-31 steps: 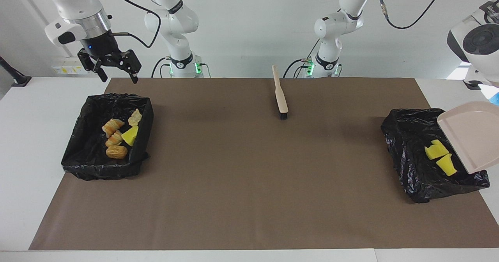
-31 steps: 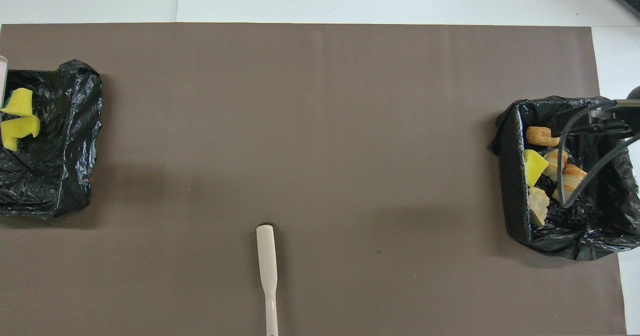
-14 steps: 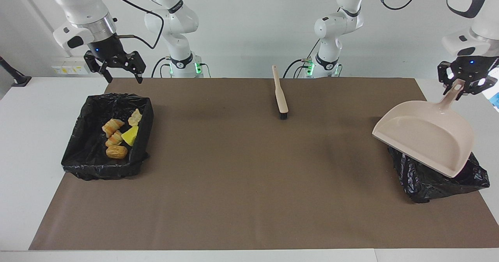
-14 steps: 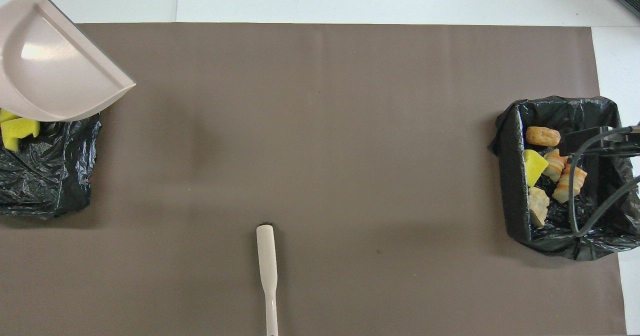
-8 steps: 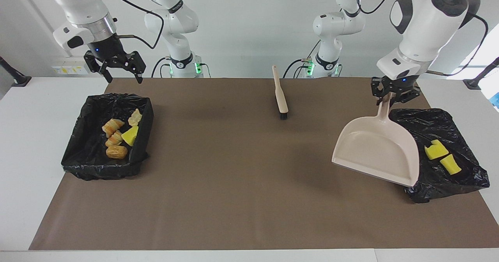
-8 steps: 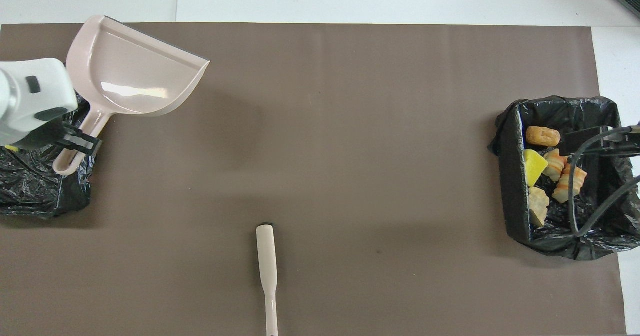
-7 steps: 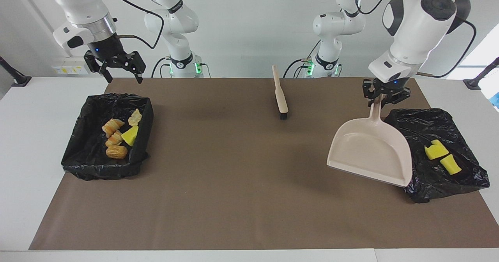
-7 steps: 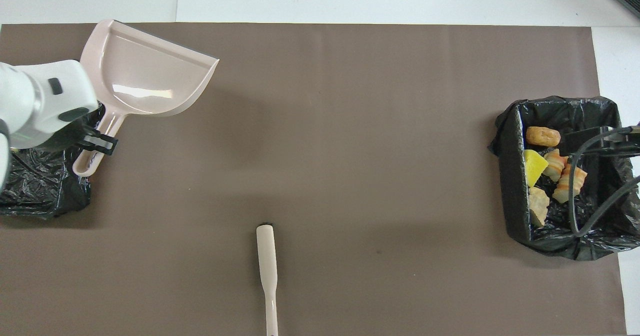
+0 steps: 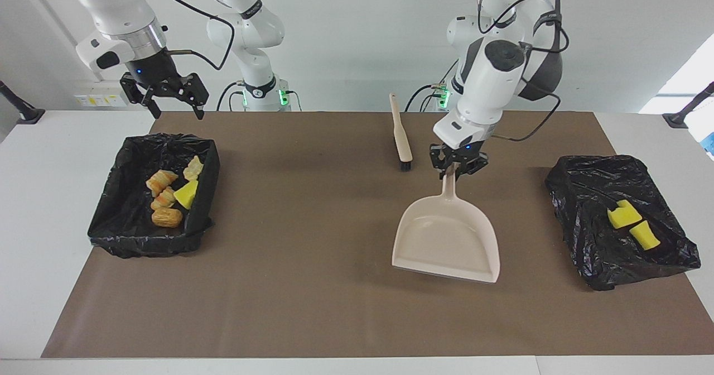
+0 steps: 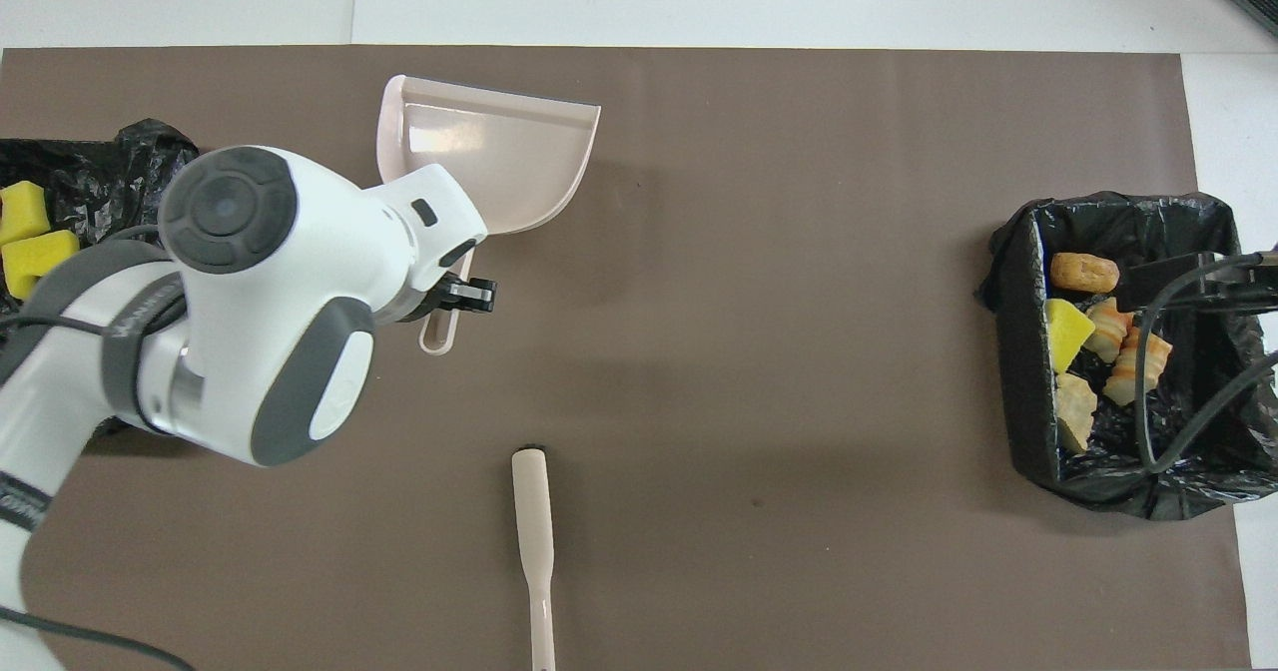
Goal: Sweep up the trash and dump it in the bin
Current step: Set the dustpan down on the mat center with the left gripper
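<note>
My left gripper (image 9: 457, 169) is shut on the handle of the empty beige dustpan (image 9: 446, 241) and holds it low over the middle of the brown mat, mouth pointing away from the robots. It also shows in the overhead view (image 10: 499, 157). The trash lies in two black-lined bins. Rolls, a pale lump and a yellow sponge chunk (image 9: 185, 193) lie in the bin at the right arm's end (image 9: 128, 235). Two yellow sponge chunks (image 9: 630, 223) lie in the bin at the left arm's end (image 9: 602, 269). My right gripper (image 9: 170, 104) is open and empty above its bin's rim.
The beige brush (image 9: 401, 138) lies on the mat near the robots, bristles pointing away from them; it also shows in the overhead view (image 10: 534, 541). The brown mat (image 9: 312, 285) covers most of the white table. A cable hangs over the bin at the right arm's end (image 10: 1178, 381).
My left arm has carried the dustpan from over its bin toward the middle of the mat and lowered it, uncovering the two sponge chunks. The right gripper has stayed still.
</note>
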`<action>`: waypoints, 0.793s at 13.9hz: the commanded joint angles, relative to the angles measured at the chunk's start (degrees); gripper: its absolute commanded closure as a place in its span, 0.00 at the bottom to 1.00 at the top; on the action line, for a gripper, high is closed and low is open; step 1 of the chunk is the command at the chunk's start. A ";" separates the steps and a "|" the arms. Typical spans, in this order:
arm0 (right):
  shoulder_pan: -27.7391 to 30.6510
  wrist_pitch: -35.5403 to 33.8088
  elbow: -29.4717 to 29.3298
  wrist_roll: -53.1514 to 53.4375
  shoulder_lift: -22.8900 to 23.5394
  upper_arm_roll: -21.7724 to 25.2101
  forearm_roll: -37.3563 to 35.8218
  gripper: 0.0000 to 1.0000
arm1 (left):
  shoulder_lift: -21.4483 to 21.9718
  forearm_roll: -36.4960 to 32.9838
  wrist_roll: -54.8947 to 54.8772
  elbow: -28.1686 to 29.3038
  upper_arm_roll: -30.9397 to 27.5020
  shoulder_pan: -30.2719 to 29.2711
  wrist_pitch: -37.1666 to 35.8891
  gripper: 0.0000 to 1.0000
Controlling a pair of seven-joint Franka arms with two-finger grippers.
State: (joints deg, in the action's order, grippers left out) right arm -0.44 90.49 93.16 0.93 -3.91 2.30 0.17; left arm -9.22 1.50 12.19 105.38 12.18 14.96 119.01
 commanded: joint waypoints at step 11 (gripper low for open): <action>0.09 0.39 1.32 -1.54 -1.19 -0.02 0.09 0.00 | -3.79 0.87 10.49 8.61 -1.29 7.71 11.33 1.00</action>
State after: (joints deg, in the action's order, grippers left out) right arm -0.44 90.49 93.16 0.93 -3.91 2.30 0.17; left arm -14.76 1.52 21.15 111.93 12.10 21.43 128.39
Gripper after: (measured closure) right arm 0.000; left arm 0.683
